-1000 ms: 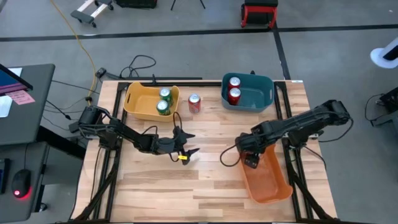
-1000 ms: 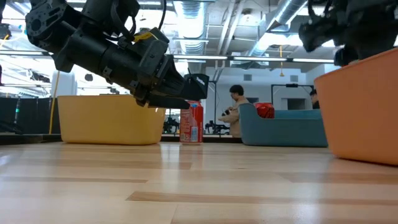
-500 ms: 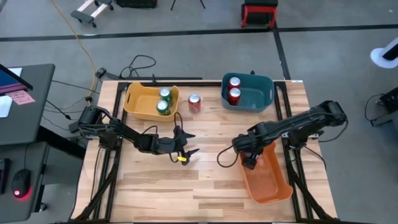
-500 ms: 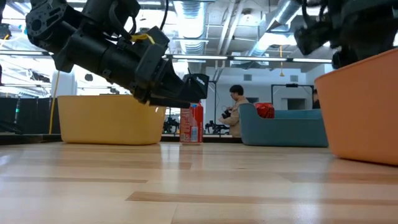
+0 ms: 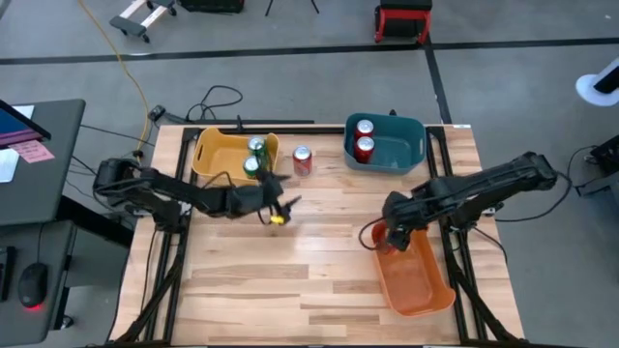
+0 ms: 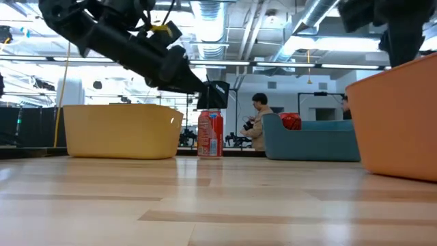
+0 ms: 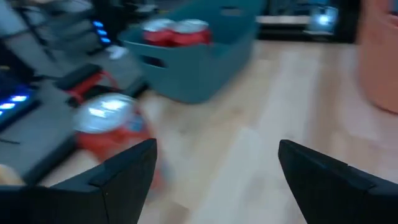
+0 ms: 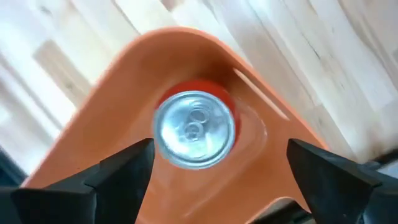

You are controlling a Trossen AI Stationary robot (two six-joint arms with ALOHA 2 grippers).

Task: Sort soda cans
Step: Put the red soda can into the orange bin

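Observation:
One red soda can stands upright on the table between the yellow bin and the blue bin. It also shows in the low view and the left wrist view. The yellow bin holds two green cans. Two red cans stand in the blue bin. My left gripper is open, hovering just near-side of the lone red can. My right gripper is open over the far end of the orange bin. A red can stands upright in that bin, below and between the fingers.
The three bins take up the far left, far right and near right of the wooden table. Cables lie beyond the far edge. A person shows in the room behind the table.
My left gripper has moved toward the table's far edge and risen, nearing the lone red can. My right gripper has lifted a little above the orange bin's far end.

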